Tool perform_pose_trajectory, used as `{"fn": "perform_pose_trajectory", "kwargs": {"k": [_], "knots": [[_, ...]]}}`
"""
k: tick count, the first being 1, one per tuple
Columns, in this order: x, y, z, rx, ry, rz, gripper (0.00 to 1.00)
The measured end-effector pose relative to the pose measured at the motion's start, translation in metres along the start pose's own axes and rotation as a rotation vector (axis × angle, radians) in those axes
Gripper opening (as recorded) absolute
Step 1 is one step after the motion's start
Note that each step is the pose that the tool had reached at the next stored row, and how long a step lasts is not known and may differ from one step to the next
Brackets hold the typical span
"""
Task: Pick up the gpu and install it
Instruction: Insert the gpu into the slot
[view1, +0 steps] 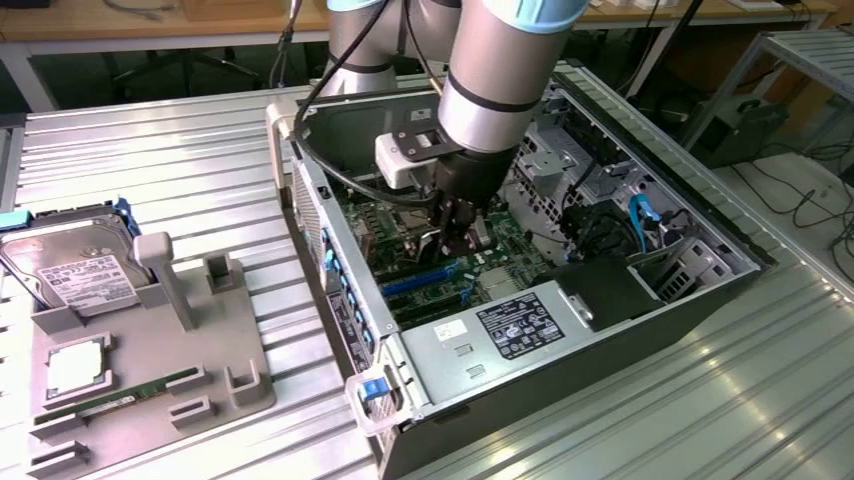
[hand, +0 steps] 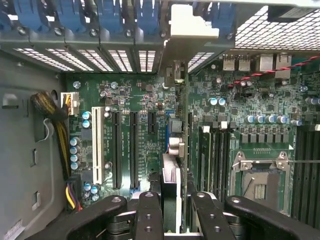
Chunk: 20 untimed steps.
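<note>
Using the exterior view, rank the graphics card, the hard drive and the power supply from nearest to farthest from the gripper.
1. Graphics card: held edge-on in the gripper, inside the case.
2. Power supply: at the case's near end, below the gripper.
3. Hard drive: on the holder at the exterior view's left.

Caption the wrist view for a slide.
Fingers grip the gpu edge-on above the motherboard, with its metal bracket up against the case's rear slot openings.

Arm vertical, pincer (hand: 172, 210) clamped, pointing down.
</note>
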<state>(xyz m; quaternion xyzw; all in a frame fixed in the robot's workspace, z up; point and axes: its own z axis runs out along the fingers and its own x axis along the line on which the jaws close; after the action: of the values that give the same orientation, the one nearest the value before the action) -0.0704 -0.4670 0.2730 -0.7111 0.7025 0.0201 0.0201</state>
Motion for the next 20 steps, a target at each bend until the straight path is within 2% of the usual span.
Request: {"fn": "perform_pose_trajectory", "kwargs": {"k": [12,20], "knots": [[0.001,0.005,0.0223,-0.0001,-0.0001,0.0,0.27],[0.001,0.0076,0.0229,-0.0002,0.0001,0.0,0.27]]}}
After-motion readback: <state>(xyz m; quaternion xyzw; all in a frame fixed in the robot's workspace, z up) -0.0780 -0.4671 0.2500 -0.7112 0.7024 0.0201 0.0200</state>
